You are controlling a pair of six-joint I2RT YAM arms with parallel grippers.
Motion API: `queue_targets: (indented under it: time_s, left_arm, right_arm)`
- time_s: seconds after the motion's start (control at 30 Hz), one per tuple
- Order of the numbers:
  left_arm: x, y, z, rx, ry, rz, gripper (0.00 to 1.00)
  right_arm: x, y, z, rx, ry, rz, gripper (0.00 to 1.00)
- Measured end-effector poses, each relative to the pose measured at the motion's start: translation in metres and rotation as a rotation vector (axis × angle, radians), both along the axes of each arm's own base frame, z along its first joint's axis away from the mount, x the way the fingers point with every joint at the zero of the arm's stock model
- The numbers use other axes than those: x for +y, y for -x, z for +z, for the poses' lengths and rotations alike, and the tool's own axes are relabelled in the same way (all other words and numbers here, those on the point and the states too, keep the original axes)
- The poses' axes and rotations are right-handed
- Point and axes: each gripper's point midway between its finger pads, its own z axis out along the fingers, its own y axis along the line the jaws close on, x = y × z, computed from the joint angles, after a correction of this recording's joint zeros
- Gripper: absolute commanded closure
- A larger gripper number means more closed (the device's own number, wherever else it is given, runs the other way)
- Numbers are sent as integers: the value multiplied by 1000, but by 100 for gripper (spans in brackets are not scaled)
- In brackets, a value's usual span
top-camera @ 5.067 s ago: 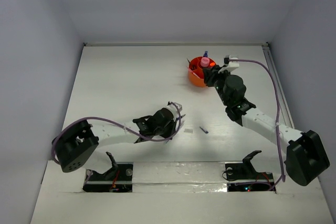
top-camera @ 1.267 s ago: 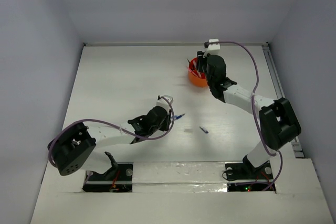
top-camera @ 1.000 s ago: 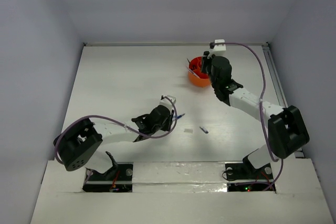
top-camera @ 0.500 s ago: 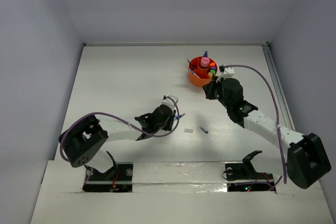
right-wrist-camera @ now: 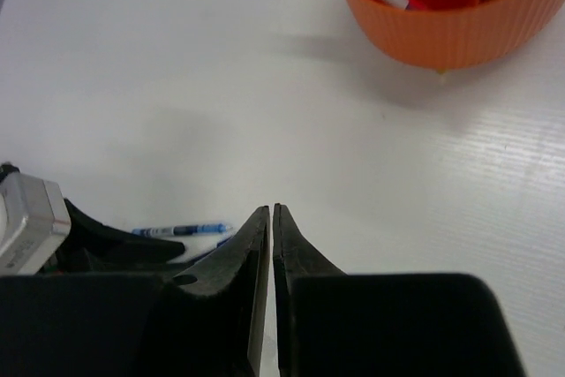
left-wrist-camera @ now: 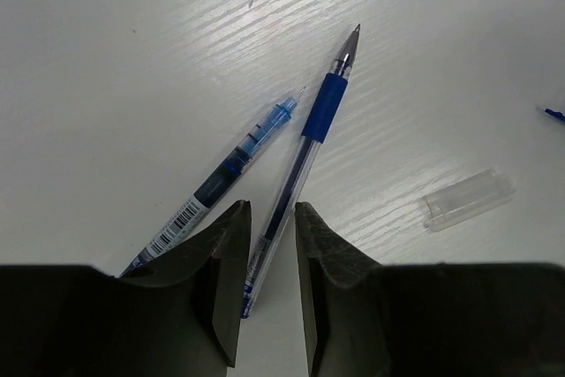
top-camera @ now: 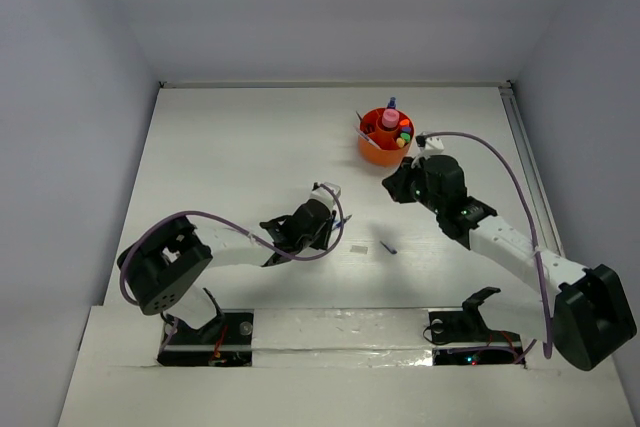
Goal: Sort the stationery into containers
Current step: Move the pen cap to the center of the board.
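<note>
My left gripper [left-wrist-camera: 269,209] is narrowly parted astride a blue-grip pen [left-wrist-camera: 318,116], with a second pen [left-wrist-camera: 231,168] beside it and a clear cap [left-wrist-camera: 468,200] nearby, detail the overhead view blurs. My right gripper [right-wrist-camera: 270,209], closed and empty, hovers near the orange tub [right-wrist-camera: 441,37], far right.

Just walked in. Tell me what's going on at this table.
Two arms are sorting stationery into the orange tub, which already holds a pink tube and several highlighters. The left gripper is low over two blue pens on the table. Its fingers are slightly apart on either side of the tail of the blue-grip pen, not yet closed. A clear cap lies nearby. The right gripper hovers near the tub, shut and empty.
</note>
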Motion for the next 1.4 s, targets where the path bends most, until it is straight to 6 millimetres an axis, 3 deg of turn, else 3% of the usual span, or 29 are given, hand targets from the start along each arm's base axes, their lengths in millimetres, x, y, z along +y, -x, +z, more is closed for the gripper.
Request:
queue_targets:
  time_s: [0.27,0.4,0.43,0.53,0.7,0.8,0.97,1.27,1.4]
  left_arm:
    - [-1,1,0,4,3,-6,77]
    - [-2,2,-1,11,4,-12,78]
    - [-2,2,-2,13,4,-14,78]
    - [-4,2,-2,15,7,-17,80]
    - [-7,3,-2,21,14,-26,90]
    - [-10,4,-2,28,24,-39,99]
    - [-14,6,-2,36,34,-52,100]
    - [-15,6,-2,42,43,-58,99]
    - [-16,6,-2,43,44,-60,89]
  right_arm:
    - [-3,39,-33,191,32,67,75]
    - [-4,64,-45,297,31,103,80]
    - [-3,70,-48,323,26,115,87]
    - [-5,89,-62,412,25,131,97]
    - [-12,120,-87,567,40,136,97]
    - [-12,137,-98,646,37,153,92]
    - [-15,166,-120,782,45,166,87]
    - [-22,174,-140,872,99,134,80]
    - [-29,169,-146,866,133,94,80]
